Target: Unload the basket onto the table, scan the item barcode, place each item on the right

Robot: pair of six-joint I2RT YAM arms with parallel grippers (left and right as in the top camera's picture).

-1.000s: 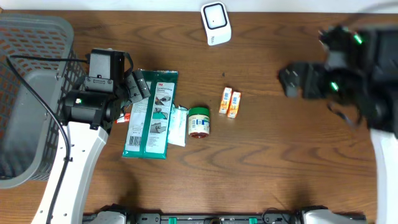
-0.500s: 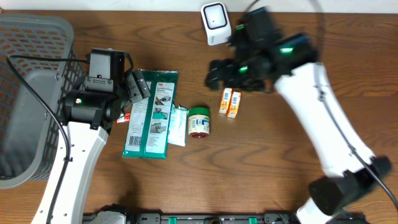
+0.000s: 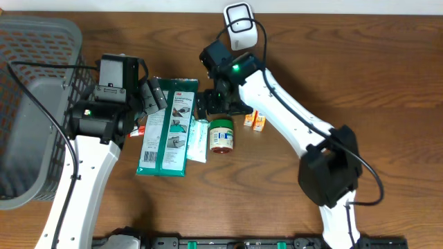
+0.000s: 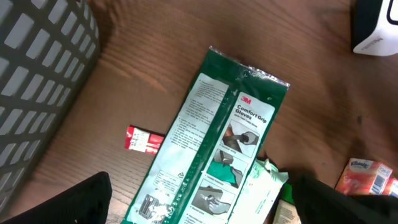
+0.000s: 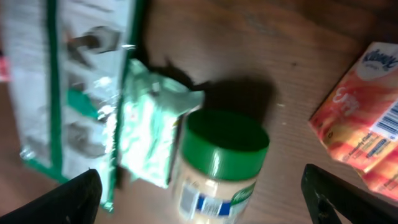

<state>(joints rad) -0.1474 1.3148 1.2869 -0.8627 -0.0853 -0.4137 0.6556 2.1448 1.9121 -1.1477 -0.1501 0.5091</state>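
My right gripper [image 3: 216, 105] hangs spread wide and empty over the small green-lidded jar [image 5: 221, 168], which I take to be the item to scan. In the wrist view the jar shows roughly midway between my two fingers [image 5: 68, 199], below them and not touched by either. It appears to lie on its side on the table [image 3: 332, 83], lid pointing away from my fingertips. I expect it to be rigid and fairly light. The round, smooth wall will likely roll or slip under a pinch across the lid, so I would close on the labelled body, across its width, squarely. A crinkled foil sachet [image 5: 152, 124] lies against the jar on the side of one finger, so that finger has little room to come down. The orange tissue packs [image 5: 367, 118] sit clear beyond the other finger. I can see what looks like a barcode on the label from here. The white scanner [image 3: 240, 26] stands well beyond my fingertips. My left gripper [image 3: 152, 97] is also released and holds nothing. It hovers with the green glove packet [image 4: 217, 143] between its fingers, beside the basket [image 3: 34, 104].
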